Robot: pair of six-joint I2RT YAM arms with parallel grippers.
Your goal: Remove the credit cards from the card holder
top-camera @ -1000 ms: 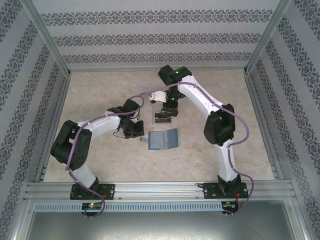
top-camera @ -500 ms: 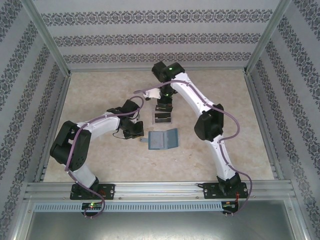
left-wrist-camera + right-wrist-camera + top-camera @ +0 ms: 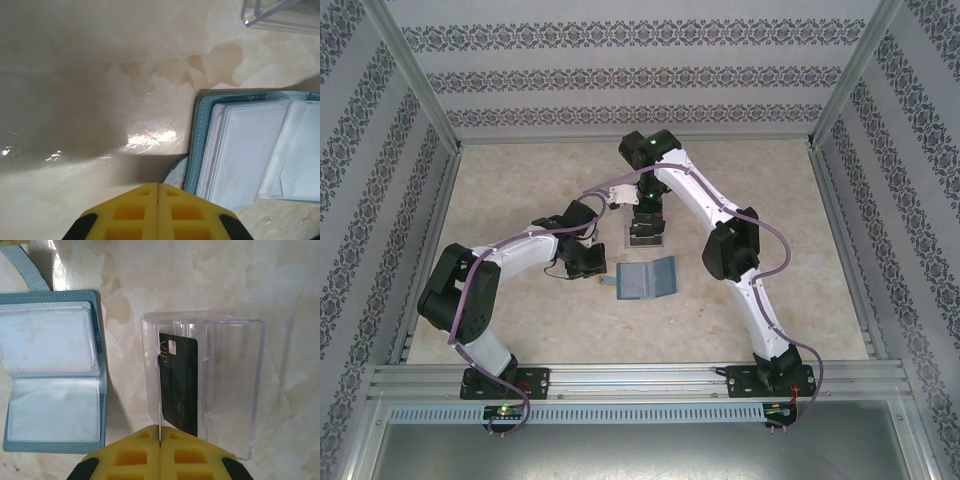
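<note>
The teal card holder (image 3: 645, 280) lies open on the table, its clear sleeves (image 3: 50, 370) facing up and looking empty. My right gripper (image 3: 160, 429) is shut on a thin pale credit card (image 3: 159, 390), seen edge-on, standing over the left wall of the clear plastic box (image 3: 235, 390). A dark credit card (image 3: 179, 385) marked VIP lies inside that box. My left gripper (image 3: 158, 186) is shut at the card holder's (image 3: 250, 145) left edge. The little side tab (image 3: 176, 172) pokes out just past its tip. From above, the right gripper (image 3: 647, 228) hangs over the box and the left gripper (image 3: 600, 270) sits by the tab.
The clear box (image 3: 645, 235) stands just behind the card holder, and its corner (image 3: 280, 12) shows in the left wrist view. Patterned walls and metal rails (image 3: 620, 375) enclose the beige table. Both arms crowd the middle.
The right arm's elbow and upper links have swung left while its gripper stays over the clear box. The left arm and the card holder have not moved.
</note>
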